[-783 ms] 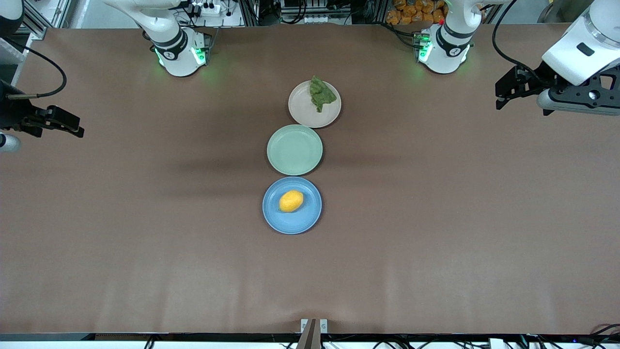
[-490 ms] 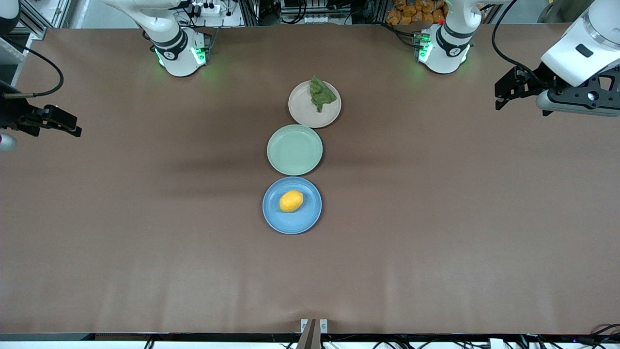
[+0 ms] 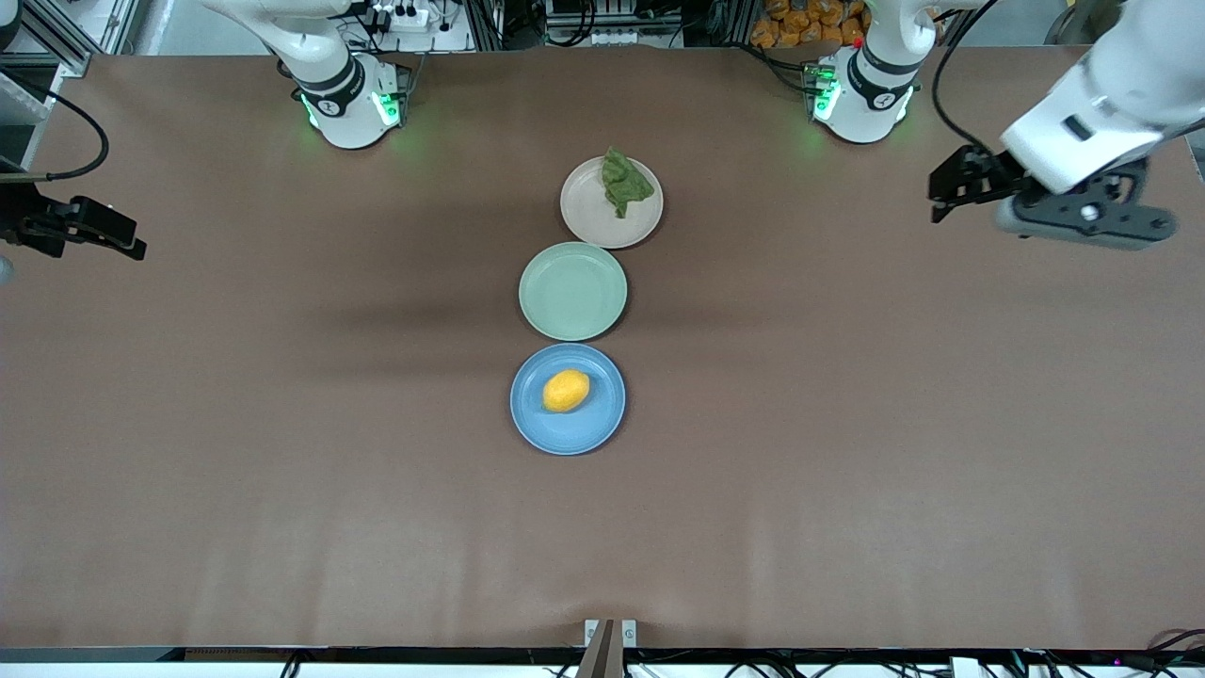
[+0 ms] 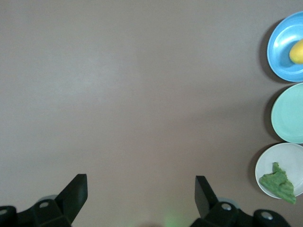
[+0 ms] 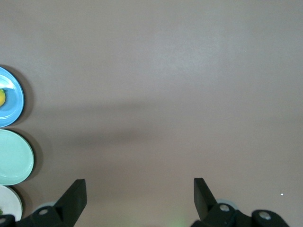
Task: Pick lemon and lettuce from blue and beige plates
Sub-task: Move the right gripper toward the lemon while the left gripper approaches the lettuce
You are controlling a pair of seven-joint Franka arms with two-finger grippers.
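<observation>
A yellow lemon (image 3: 566, 390) lies on the blue plate (image 3: 527, 424), the plate nearest the front camera. A green lettuce leaf (image 3: 623, 184) lies on the beige plate (image 3: 588, 226), the plate nearest the robots' bases. My left gripper (image 3: 944, 191) is open and empty, up over bare table toward the left arm's end. Its wrist view (image 4: 140, 182) shows the lemon (image 4: 297, 51) and the lettuce (image 4: 278, 182) off to one side. My right gripper (image 3: 127, 243) is open and empty over the right arm's end of the table, and it also shows in its wrist view (image 5: 138, 182).
An empty pale green plate (image 3: 572, 290) sits between the blue and beige plates, and the three plates form a line across the table's middle. The brown table (image 3: 847, 424) spreads wide on both sides. The arm bases stand along the back edge.
My left gripper has moved toward the plates in the middle. My right gripper has drifted slightly outward toward its end of the table. The plates, lemon and lettuce have not moved.
</observation>
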